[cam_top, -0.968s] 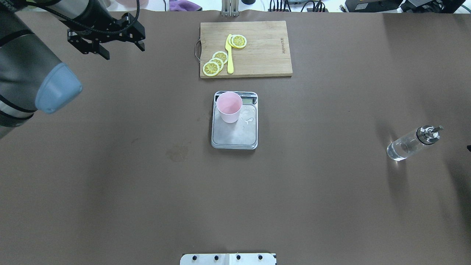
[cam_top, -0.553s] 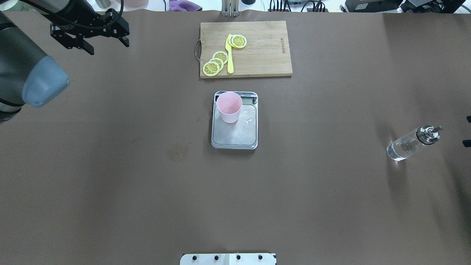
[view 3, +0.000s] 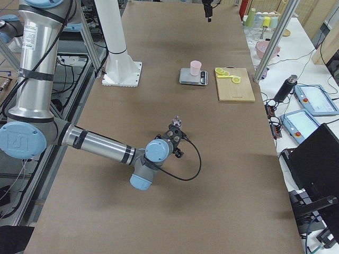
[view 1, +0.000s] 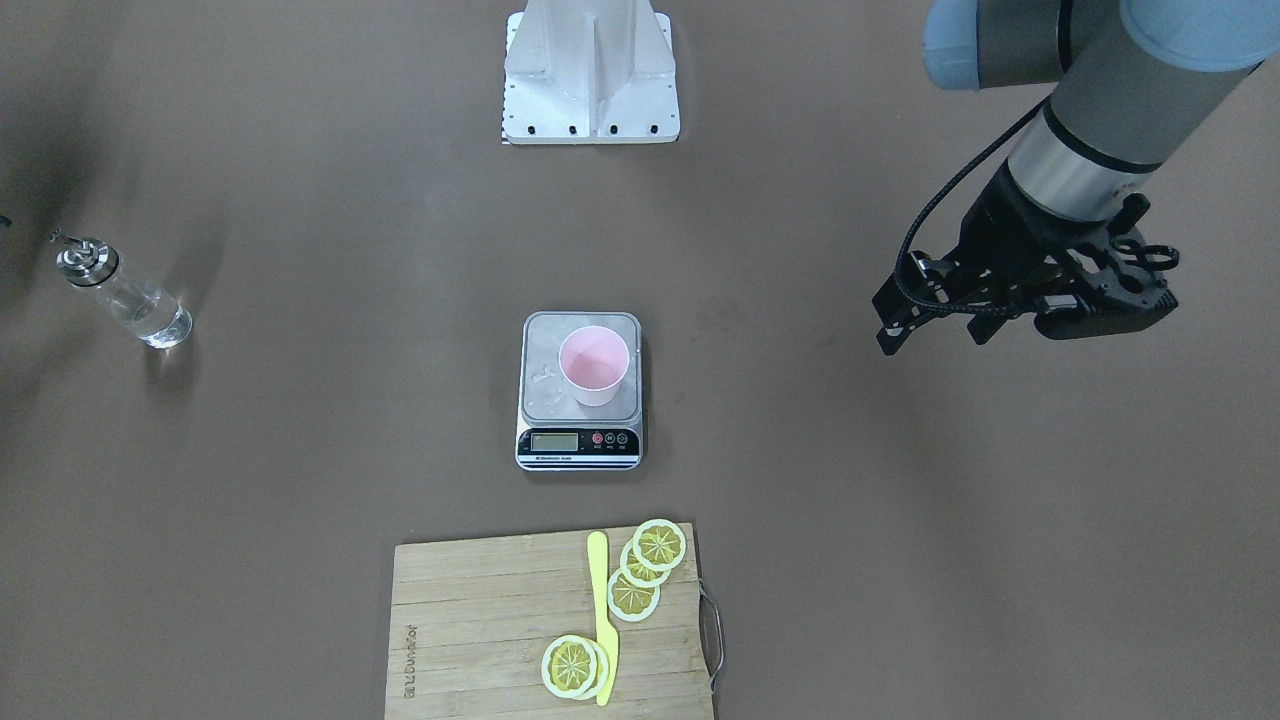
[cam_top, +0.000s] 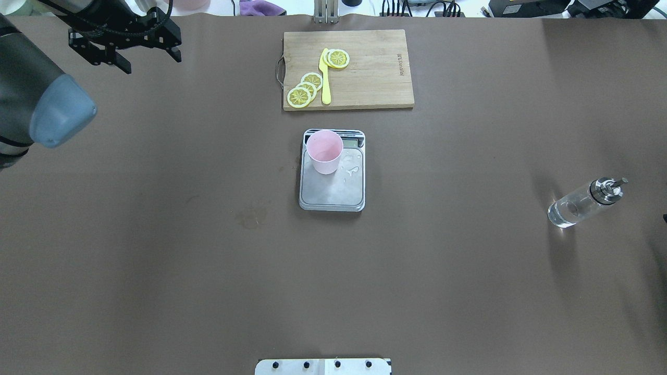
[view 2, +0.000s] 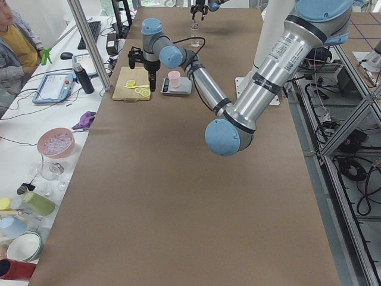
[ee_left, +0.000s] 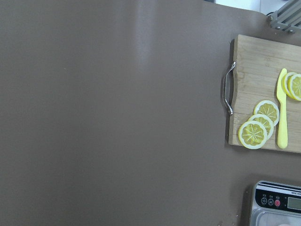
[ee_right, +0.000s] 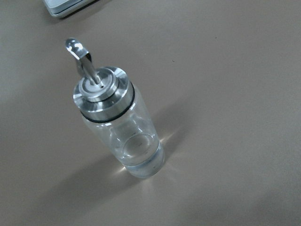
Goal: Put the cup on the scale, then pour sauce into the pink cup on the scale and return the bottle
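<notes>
The left gripper (cam_top: 151,63) hung empty, fingers spread wide, close to the far edge of the table (cam_top: 156,234) at the robot's left corner, with bare brown top beneath it and all along its robot-facing side. Off to its right lay the cutting board (cam_top: 375,67) with lemon slices (cam_top: 305,89) and a yellow knife (cam_top: 325,78). Nearer the robot, the cup (cam_top: 324,151) stood upright on the scale (cam_top: 333,192), towards the display end, with droplets beside it. The left arm stretched long over the table, wrist bent downward. The right gripper (view 3: 176,133), seen only small from the side, sat just beside the upright bottle (ee_right: 120,127); its fingers were spread wide. Clear sauce (ee_right: 141,157) showed low in the bottle, which stood well apart from the scale, with open table around it. The right forearm lay low and nearly level.
</notes>
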Controlling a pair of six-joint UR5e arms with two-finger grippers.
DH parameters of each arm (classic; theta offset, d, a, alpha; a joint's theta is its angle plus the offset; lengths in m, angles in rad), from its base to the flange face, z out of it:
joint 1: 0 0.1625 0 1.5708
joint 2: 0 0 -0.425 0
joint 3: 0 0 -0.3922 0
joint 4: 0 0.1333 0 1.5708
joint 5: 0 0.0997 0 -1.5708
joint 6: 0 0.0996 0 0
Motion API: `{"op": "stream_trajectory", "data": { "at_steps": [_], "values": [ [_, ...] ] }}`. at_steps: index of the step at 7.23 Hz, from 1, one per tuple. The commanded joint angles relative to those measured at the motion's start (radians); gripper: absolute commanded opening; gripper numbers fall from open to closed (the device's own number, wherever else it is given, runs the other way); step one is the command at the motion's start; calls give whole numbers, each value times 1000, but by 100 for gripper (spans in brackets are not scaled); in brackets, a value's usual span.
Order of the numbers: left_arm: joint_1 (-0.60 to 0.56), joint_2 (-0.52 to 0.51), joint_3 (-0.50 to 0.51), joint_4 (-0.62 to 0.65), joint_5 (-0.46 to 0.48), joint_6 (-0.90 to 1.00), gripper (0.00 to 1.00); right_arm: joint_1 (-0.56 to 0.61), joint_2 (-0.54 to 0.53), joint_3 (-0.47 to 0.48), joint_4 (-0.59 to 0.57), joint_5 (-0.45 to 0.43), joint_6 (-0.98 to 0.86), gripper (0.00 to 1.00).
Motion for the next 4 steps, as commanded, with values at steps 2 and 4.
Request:
{"op": "stream_trajectory", "data": {
  "at_steps": [2, 4],
  "values": [
    [-13, -6, -2, 5, 0, 0, 96, -2, 0, -69, 265, -213, 185, 95],
    [-15, -4, -2, 5, 0, 0, 96, -2, 8, -96, 330, -290, 194, 93]
  ]
}}
